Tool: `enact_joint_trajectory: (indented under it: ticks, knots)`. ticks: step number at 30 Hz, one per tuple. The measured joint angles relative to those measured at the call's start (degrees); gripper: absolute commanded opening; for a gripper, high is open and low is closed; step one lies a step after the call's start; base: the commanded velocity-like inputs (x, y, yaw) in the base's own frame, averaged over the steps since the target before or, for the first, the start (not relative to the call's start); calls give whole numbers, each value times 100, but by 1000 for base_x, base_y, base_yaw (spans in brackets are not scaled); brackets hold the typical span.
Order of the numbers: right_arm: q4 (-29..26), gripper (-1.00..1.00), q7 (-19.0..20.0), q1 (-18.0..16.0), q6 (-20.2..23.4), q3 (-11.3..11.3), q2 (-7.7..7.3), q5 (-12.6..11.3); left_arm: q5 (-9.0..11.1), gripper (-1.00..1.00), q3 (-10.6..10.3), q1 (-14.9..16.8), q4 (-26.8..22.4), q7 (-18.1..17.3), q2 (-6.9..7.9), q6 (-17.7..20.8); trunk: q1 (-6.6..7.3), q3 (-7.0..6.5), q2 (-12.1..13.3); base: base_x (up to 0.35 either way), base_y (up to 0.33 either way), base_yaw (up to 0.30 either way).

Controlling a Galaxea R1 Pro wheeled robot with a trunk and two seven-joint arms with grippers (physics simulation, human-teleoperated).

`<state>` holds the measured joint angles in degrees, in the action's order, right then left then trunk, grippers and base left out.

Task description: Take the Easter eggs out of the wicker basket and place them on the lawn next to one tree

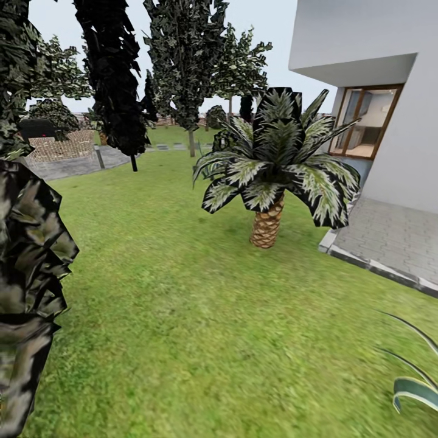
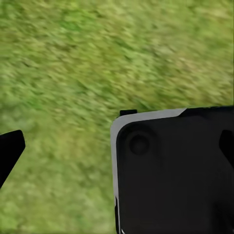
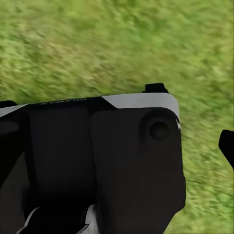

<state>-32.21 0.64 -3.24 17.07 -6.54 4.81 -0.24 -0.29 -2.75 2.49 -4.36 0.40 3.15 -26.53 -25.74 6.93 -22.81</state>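
The lawn (image 1: 170, 316) spreads wide and green ahead of me in the garden. The Easter eggs and the wicker basket are out of view. A tall leafy tree (image 1: 190, 67) with a thin grey trunk stands at the far end of the grass. In the left wrist view my left gripper (image 2: 118, 148) hangs open over grass, its two black fingertips (image 2: 9, 151) far apart with nothing between them. My right gripper (image 3: 117, 141) also looks open above the grass, one fingertip (image 3: 226, 146) at the picture's edge. My dark base fills part of both wrist views.
A short palm (image 1: 267, 225) with a scaly trunk stands mid-lawn, right of centre. Dark foliage (image 1: 30, 255) is close on my left, and a dark cone-shaped tree (image 1: 112, 73) rises behind it. Grey paving (image 1: 395, 237) and the white house (image 1: 377, 61) lie to the right. A fence (image 1: 176, 120) closes the far side.
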Motion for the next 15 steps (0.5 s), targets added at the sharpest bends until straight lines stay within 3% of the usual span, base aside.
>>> enact_joint_trajectory:
  ticks: [8,15]
  knots:
    - [-1,100,0,0,0,-2,-3,0,-3,100,0,1,1,0,0,0,0,0,0,53,23,22]
    - [0,100,0,0,0,-2,-2,0,-2,100,0,1,1,0,0,0,2,0,0,243,75,2]
